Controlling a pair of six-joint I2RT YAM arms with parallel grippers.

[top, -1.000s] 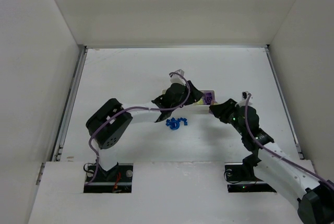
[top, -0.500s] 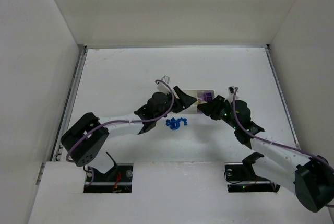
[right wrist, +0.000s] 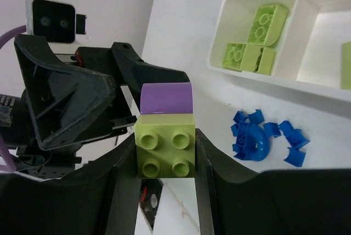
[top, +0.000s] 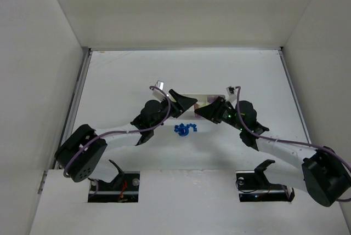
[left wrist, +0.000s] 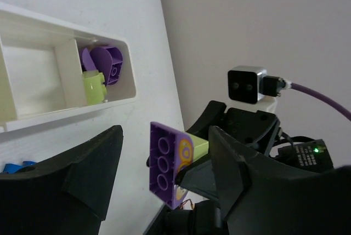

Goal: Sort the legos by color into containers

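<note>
Right jaws are clenched on a brick (right wrist: 166,136) that is half purple and half yellow-green. The green half sits between the two fingers (right wrist: 104,202), low in the middle of the right wrist view. The purple half sticks out past their tips.

Left jaws are spread wide and hold nothing. In the left wrist view the brick shows at the lower middle, in the gap between the left fingers (left wrist: 66,185), and it touches neither one. From above, both arms meet tip to tip at the middle of the desk (top: 126,70).

The brick looks small, hard and light. Its sides look smooth, so it could slip or twist if pinched at a corner. The two halves are likely pressed tight together, so parting them will take a firm pull. The best hold for the left jaws looks like the flat sides of the purple half, close to the join. The right jaws would hold the green half.

The tray (right wrist: 274,79) lies at the upper right of the right wrist view, with green bricks (right wrist: 258,32) in its end box. The left wrist view shows purple bricks (left wrist: 104,62) in the other end box, at the upper left, with one green piece beside them. Blue bits (right wrist: 258,139) lie in a small pile on the desk, just beside the tray.
</note>
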